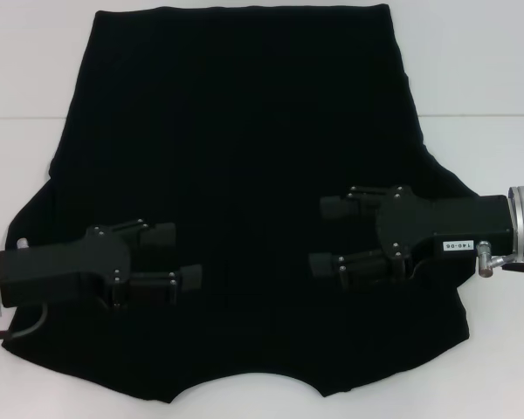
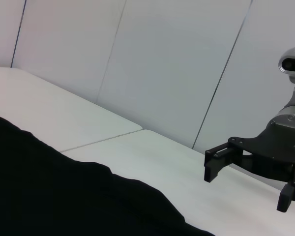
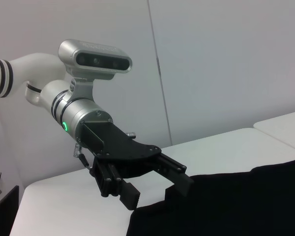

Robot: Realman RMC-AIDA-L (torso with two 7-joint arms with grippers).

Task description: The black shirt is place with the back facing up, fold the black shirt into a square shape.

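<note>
The black shirt (image 1: 244, 131) lies spread flat on the white table (image 1: 480, 70), plain side up, with its curved neck edge toward me and its straight hem at the far side. My left gripper (image 1: 179, 256) hovers over the shirt's near left part, open, with nothing between its fingers. My right gripper (image 1: 325, 236) hovers over the near right part, also open and empty. The two grippers point toward each other. The left wrist view shows the shirt (image 2: 64, 196) and the right gripper (image 2: 248, 184) farther off. The right wrist view shows the left gripper (image 3: 157, 189) above the shirt (image 3: 236, 206).
The shirt covers most of the table in front of me. Bare white table shows at the far left (image 1: 26, 61) and to the right (image 1: 498, 349). A seam (image 1: 480, 114) crosses the tabletop. Light wall panels (image 2: 162, 59) stand behind the table.
</note>
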